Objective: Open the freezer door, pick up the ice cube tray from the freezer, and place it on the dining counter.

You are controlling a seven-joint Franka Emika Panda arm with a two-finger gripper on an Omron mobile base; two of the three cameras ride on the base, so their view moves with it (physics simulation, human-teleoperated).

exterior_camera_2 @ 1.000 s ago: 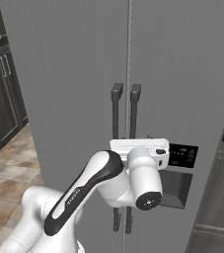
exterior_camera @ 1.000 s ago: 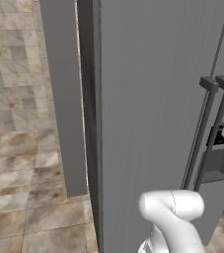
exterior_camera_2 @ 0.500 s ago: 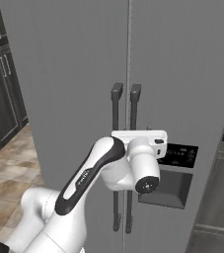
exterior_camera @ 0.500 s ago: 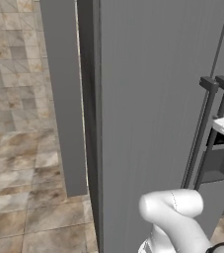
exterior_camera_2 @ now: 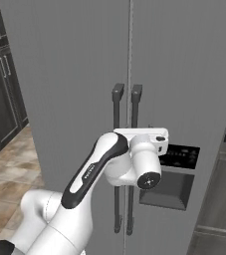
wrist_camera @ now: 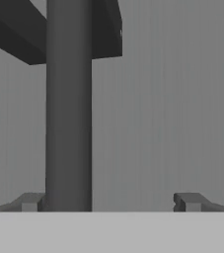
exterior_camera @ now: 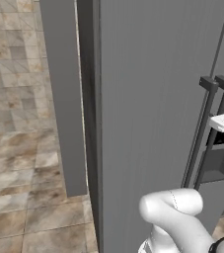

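The freezer (exterior_camera_2: 59, 74) stands tall and grey before me, both doors shut. The freezer door (exterior_camera_2: 194, 74) is the right-hand panel, and its dark vertical bar handle (exterior_camera_2: 136, 109) runs beside the left door's handle (exterior_camera_2: 117, 114). My white hand (exterior_camera_2: 142, 142) faces that handle a little below its top bracket. In the hand view my gripper (wrist_camera: 111, 201) is open. The handle bar (wrist_camera: 69, 123) rises between the fingertips, close to the left fingertip (wrist_camera: 32, 201), with nothing gripped. The ice cube tray is hidden behind the shut door. The dining counter is out of view.
A dark dispenser panel (exterior_camera_2: 169, 184) sits on the freezer door, just right of my hand. Dark kitchen cabinets (exterior_camera_2: 0, 89) stand to the left. A narrow grey side panel (exterior_camera: 64, 99) flanks the appliance, with tiled floor (exterior_camera: 24, 148) beyond.
My hand has risen a little and moved in toward the door handles. The gripper stays open and the doors stay shut.
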